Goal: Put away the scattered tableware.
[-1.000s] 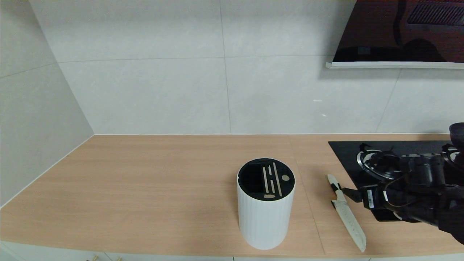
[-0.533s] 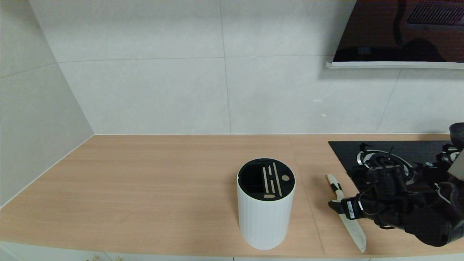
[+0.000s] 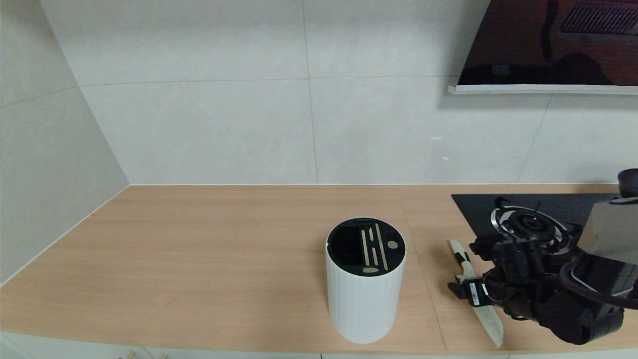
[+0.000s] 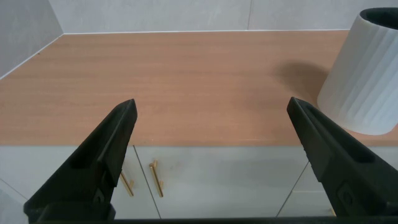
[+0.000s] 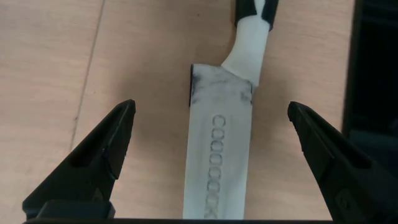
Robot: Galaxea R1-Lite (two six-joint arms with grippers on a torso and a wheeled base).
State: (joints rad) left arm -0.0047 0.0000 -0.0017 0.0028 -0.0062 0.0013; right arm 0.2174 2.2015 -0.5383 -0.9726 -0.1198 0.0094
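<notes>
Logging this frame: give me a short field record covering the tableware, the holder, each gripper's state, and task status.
Knife: lies flat on the counter, between the holder and the stove, handle toward the wall.
Holder: upright, white, with nothing sticking out of its slots.
Right gripper: open, above the knife, jaws either side of the blade near the handle.
Left gripper: open, by the counter's front edge, apart from the holder.
Status: knife not yet grasped.

Counted: one knife (image 3: 460, 258), one holder (image 3: 365, 294), one hob (image 3: 478, 209), one burner (image 3: 528, 225) seen in part, one hood (image 3: 548, 45). On holder top: four narrow slots (image 3: 381, 247), one wide opening (image 3: 346, 244), two small holes (image 3: 393, 245). Two cabinet handles (image 4: 155, 178). Two grippers: left gripper (image 4: 211, 102), right gripper (image 5: 210, 107).
</notes>
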